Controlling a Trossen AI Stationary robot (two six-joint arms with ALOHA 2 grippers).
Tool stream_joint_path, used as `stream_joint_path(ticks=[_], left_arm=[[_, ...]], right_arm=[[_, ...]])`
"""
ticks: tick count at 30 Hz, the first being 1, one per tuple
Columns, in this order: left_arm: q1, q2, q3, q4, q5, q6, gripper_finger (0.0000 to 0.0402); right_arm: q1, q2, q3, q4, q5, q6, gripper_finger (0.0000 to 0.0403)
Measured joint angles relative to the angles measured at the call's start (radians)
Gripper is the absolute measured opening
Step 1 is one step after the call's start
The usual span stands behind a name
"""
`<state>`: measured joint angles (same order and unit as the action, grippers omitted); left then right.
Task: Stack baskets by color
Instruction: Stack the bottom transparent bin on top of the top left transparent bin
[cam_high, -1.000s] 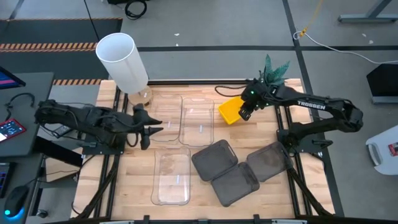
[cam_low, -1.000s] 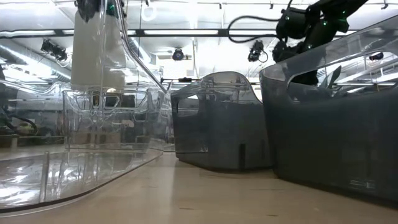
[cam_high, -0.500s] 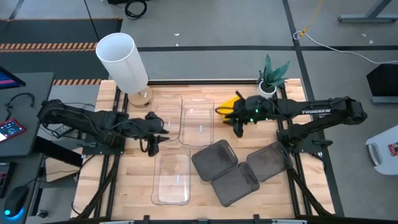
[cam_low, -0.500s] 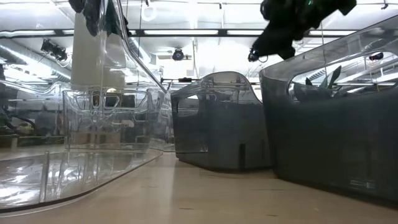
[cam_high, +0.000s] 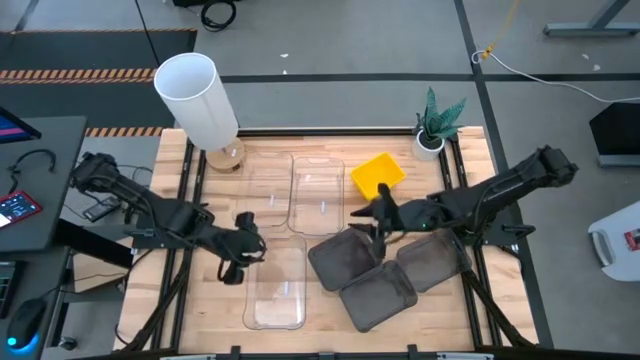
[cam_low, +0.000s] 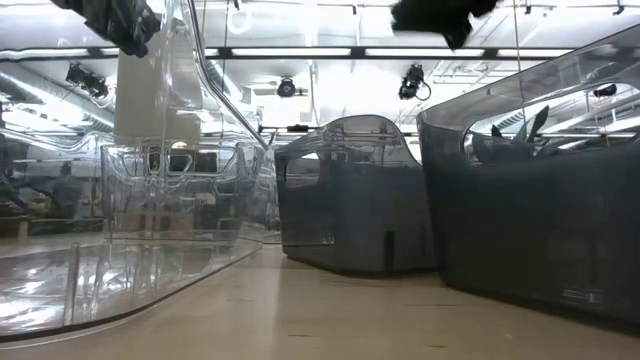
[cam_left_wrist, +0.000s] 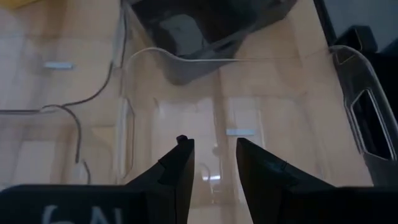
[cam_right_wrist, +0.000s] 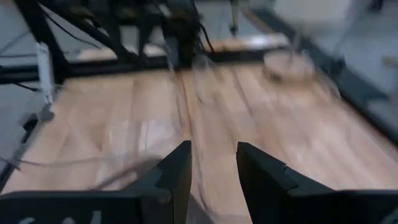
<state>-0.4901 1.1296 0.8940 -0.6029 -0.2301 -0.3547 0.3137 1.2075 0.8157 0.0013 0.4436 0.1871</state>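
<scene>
A yellow basket lies flat on the table at the far right. Two clear baskets lie side by side at the far middle, and another clear basket is near the front edge. Three dark grey baskets sit in a cluster at the near right. My left gripper hangs open above the near clear basket's left side. My right gripper hovers open between the yellow basket and the leftmost dark grey basket, with nothing between its fingers.
A tall white cylinder stands at the table's far left corner. A small potted plant is at the far right corner. Bare wood shows along the left edge and at the far middle.
My right gripper has swung from the yellow basket toward the table's near edge and left, and now hangs over the dark grey baskets. My left gripper has gone down and toward the near edge, from the far clear baskets to the near one.
</scene>
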Motion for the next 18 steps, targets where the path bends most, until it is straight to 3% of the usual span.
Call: stream_joint_path(ticks=[5, 10, 18], left_arm=[[-0.049, 0.024, 0.0, 0.016, 0.031, -0.051, 0.0126], [-0.16, 0.024, 0.0, 0.019, 0.047, -0.128, 0.0125], [-0.257, 0.047, 0.002, 0.048, -0.061, -0.212, 0.0125]], right_arm=[[0.025, 0.017, 0.0, 0.151, 0.008, -0.144, 0.0132], [0.025, -0.053, 0.018, 0.133, 0.009, -0.219, 0.0132], [0.033, -0.158, 0.053, 0.115, 0.009, -0.328, 0.0132]])
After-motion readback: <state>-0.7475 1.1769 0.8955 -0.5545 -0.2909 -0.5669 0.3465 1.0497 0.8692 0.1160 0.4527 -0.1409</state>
